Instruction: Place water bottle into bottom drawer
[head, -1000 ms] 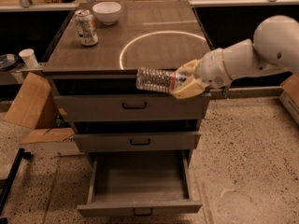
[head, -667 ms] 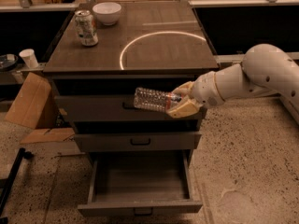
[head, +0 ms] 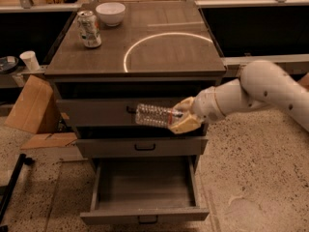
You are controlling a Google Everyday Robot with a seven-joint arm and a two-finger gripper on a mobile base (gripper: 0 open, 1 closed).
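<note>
My gripper is shut on the water bottle, a clear ribbed bottle held on its side, its base pointing left. It hangs in front of the top drawer, well above the bottom drawer, which is pulled open and empty. My white arm reaches in from the right.
A printed soda can and a white bowl stand at the back left of the cabinet top. The two upper drawers are closed. Cardboard and a paper cup lie to the left. A dark bar sits at lower left.
My gripper has lowered the bottle from cabinet-top height to in front of the top drawer, and the arm has come down with it.
</note>
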